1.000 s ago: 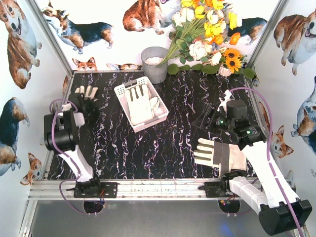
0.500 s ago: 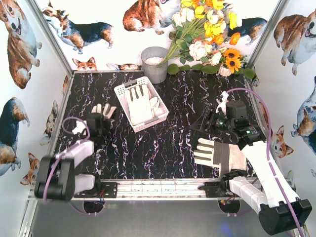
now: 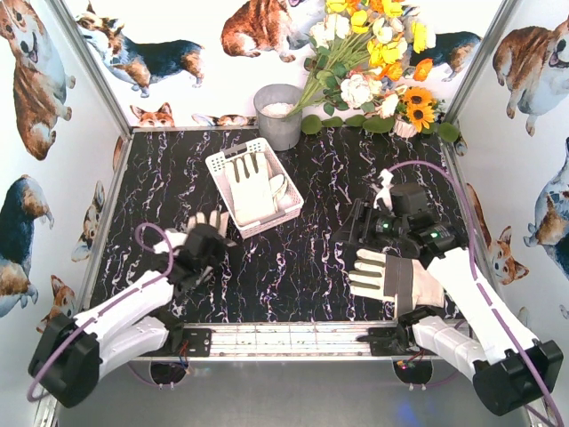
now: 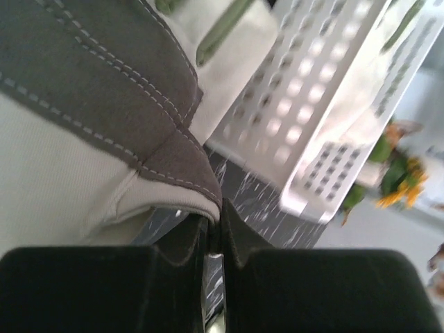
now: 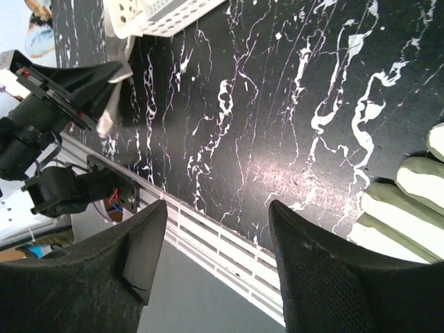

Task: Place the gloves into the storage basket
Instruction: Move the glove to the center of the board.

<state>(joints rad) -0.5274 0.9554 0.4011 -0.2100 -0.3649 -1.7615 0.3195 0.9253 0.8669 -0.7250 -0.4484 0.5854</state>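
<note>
White slotted basket (image 3: 219, 182) angled, back-left of table centre, one cream-grey glove (image 3: 252, 191) inside; second glove (image 3: 210, 220) gripped just beside its near corner; third glove (image 3: 391, 277) flat near front-right edge.

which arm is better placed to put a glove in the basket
Left: the left hand is shut on a glove beside the basket. The right hand is open and empty, another glove lying nearby.

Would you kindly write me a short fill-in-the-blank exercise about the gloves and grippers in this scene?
1. The left gripper is ____ on a glove.
2. The right gripper is ____ and holds nothing.
3. A second glove lies on the table by the ____ gripper.
4. The basket, with a third glove in it, stands nearer the ____ gripper.

Missing words: shut; open; right; left.
</note>
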